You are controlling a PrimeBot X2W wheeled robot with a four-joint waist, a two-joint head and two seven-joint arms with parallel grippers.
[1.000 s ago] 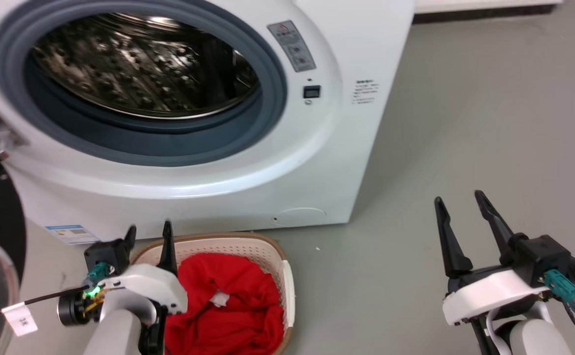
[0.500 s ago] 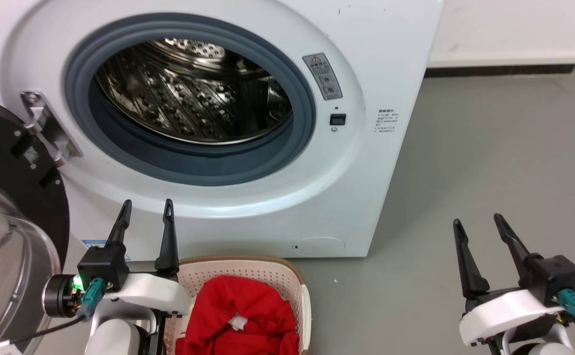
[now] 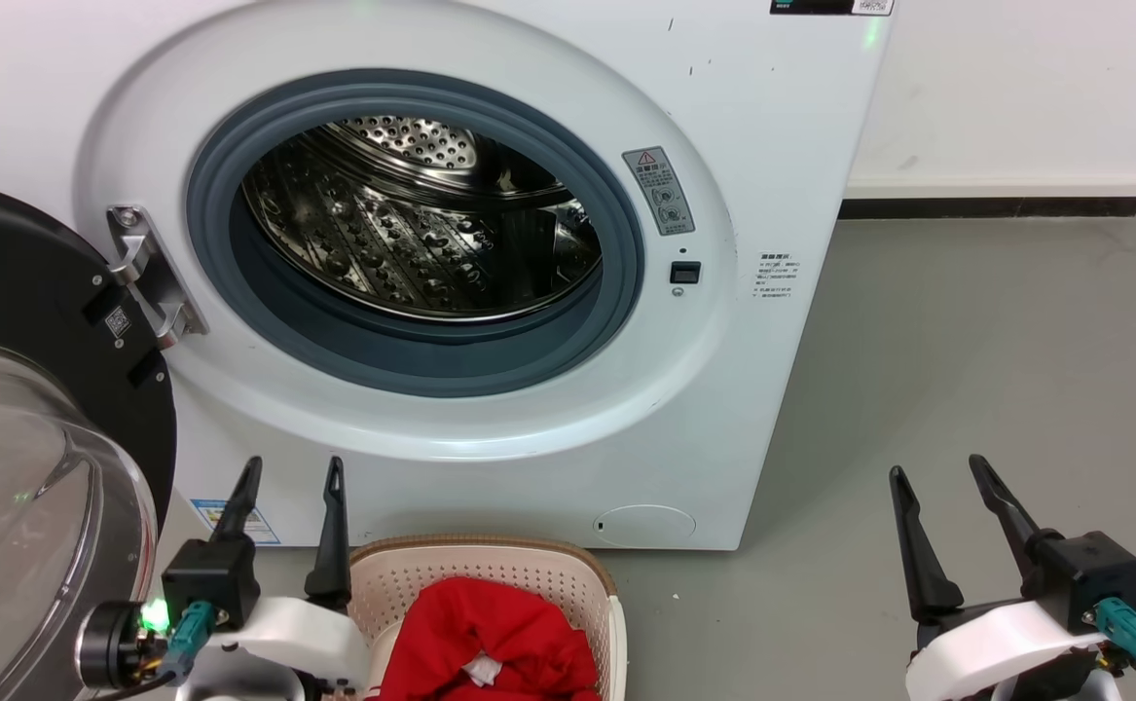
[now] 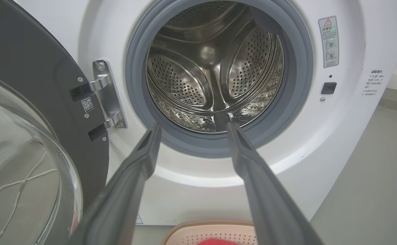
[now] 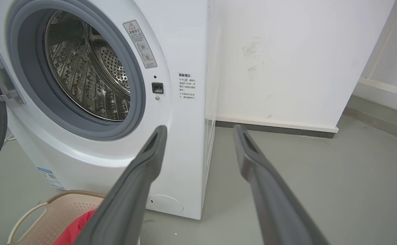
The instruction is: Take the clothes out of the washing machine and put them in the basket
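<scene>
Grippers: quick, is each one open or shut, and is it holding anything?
Left gripper: open, holding nothing.
Right gripper: open, holding nothing.

The left gripper [image 3: 293, 469] sits low in front of the washing machine [image 3: 782, 136], below its round hole. Its two dark fingers [image 3: 332, 526] point up and stand apart, with nothing between them. The right gripper [image 3: 935, 469] sits low too, off to the right of the machine. Its fingers are also spread apart and hold nothing.
</scene>
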